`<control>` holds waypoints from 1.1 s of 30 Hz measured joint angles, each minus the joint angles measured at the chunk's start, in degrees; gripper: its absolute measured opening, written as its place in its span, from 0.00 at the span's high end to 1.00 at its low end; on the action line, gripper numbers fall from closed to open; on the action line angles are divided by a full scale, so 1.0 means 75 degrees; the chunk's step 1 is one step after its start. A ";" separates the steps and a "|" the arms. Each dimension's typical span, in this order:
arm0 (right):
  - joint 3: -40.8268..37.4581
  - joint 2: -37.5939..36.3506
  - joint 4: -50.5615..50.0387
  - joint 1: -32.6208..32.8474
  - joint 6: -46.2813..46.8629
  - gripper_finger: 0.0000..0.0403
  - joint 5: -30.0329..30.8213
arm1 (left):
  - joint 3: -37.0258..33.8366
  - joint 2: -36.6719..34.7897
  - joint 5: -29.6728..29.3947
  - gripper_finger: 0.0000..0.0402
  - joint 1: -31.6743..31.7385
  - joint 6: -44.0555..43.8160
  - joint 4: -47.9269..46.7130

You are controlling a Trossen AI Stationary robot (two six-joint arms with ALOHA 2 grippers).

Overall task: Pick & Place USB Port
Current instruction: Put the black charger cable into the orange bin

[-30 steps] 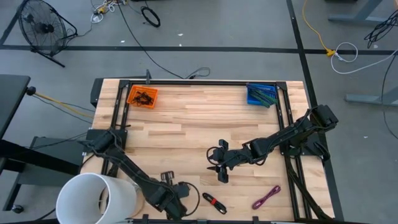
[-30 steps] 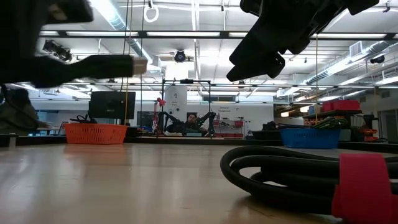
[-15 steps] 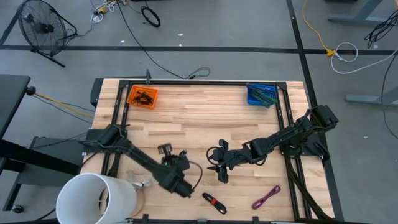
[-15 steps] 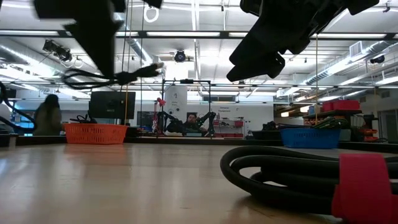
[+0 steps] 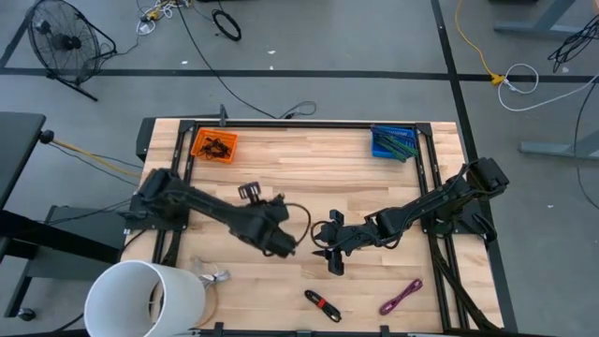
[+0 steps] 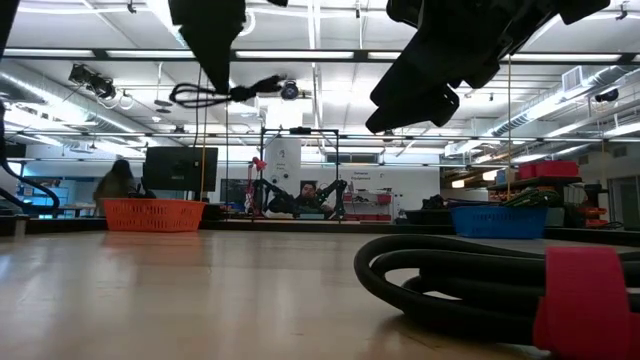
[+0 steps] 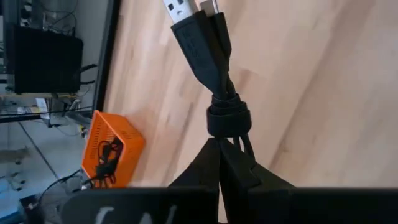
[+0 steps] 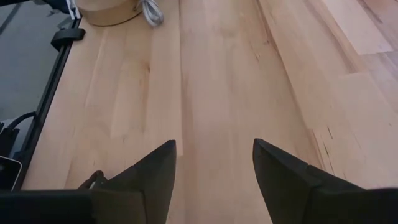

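Observation:
A bundled black USB cable (image 7: 214, 74), with a wrap tie and two plugs at its free end (image 7: 186, 9), is held in my left gripper (image 7: 221, 146). That gripper is shut on it above the middle of the table (image 5: 281, 241). In the low view the cable (image 6: 225, 93) hangs in the air under the left gripper (image 6: 215, 50). My right gripper (image 5: 321, 245) hovers open just to the right of it, with bare wood between its fingers (image 8: 214, 158). The orange bin (image 5: 214, 145) stands at the far left and the blue bin (image 5: 393, 142) at the far right. My left gripper pinches the cable bundle between its two fingers just behind the wrap tie (image 7: 229, 118). The fingers lie along the bundle, and the plugs point away from them. A loop of cable (image 5: 301, 223) sticks out past the gripper. The whole cable is lifted clear of the table.
A black cable with a red tie (image 5: 322, 304) and a purple cable (image 5: 401, 297) lie near the near edge. A white cylinder (image 5: 145, 300) stands at the near left corner with a white cable (image 5: 213, 277) beside it. Bare wood lies between the bins.
My left gripper has travelled from the table's near edge toward the far edge and a little right, and has risen. It has stayed shut and carried the black cable clear of the table. My right arm has kept still.

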 joint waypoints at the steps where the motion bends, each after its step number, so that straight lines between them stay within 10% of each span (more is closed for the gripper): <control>1: 0.0000 0.0000 0.0000 -0.0001 0.0000 0.47 0.0000 | 0.0000 -0.0128 -0.0031 1.00 0.0054 0.0018 -0.0008; 10: 0.0000 0.0000 -0.0063 -0.0001 0.0000 0.47 0.0000 | -0.0164 -0.1073 -0.0514 1.00 0.0680 0.0338 -0.0040; 18: -0.0002 0.0000 -0.0133 0.0002 0.0000 0.47 0.0000 | -0.2510 -0.2860 -0.0318 1.00 0.1551 0.0383 0.0611; 33: 0.0000 0.0000 -0.0026 -0.0033 -0.0054 0.47 0.0202 | -0.4777 -0.5196 -0.0624 1.00 0.4865 0.0659 0.2014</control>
